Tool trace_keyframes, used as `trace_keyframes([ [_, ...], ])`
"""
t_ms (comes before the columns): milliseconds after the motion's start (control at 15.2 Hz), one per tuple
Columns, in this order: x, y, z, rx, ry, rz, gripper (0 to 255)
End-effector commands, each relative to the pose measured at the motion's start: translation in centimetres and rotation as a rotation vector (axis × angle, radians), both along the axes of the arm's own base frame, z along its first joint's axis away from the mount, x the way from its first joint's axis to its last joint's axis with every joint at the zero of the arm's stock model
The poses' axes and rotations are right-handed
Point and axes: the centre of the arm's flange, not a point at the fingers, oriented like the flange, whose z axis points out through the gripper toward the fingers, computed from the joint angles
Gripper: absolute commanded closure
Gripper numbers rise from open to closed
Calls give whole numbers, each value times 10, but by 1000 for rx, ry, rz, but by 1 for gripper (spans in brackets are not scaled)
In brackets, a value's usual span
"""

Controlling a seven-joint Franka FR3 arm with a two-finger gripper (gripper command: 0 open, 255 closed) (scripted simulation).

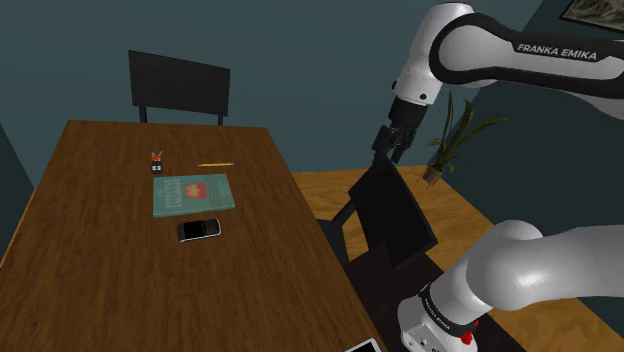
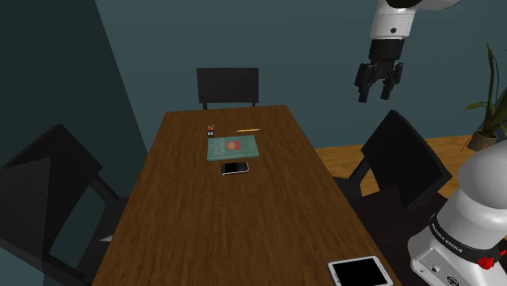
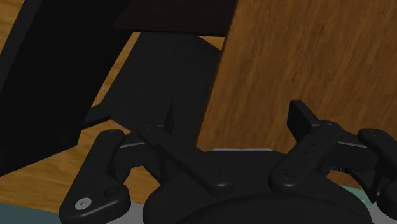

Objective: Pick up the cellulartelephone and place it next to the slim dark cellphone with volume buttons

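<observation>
Home dining room: wooden table, chairs, houseplant.

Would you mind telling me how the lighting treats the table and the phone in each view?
Shoulder view: dim, yet the table shows its grain and the dark phone stands out. Second exterior view: darker overall. Wrist view: black gripper against lit wood.

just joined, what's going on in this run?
The white arm holds its pincer high in the air, open and empty, roughly above the black chair beside the table. On the table a dark phone lies untouched beside a teal book. A white-edged device sits at the table corner near the stand.
</observation>
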Motion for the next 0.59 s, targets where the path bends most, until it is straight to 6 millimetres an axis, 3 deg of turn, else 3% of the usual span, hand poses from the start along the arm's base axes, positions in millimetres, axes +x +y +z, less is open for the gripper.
trace_keyframes([
  [0, 19, 13, -18, 3, -12, 56, 0],
  [528, 79, 70, -81, 12, -49, 273, 0],
])
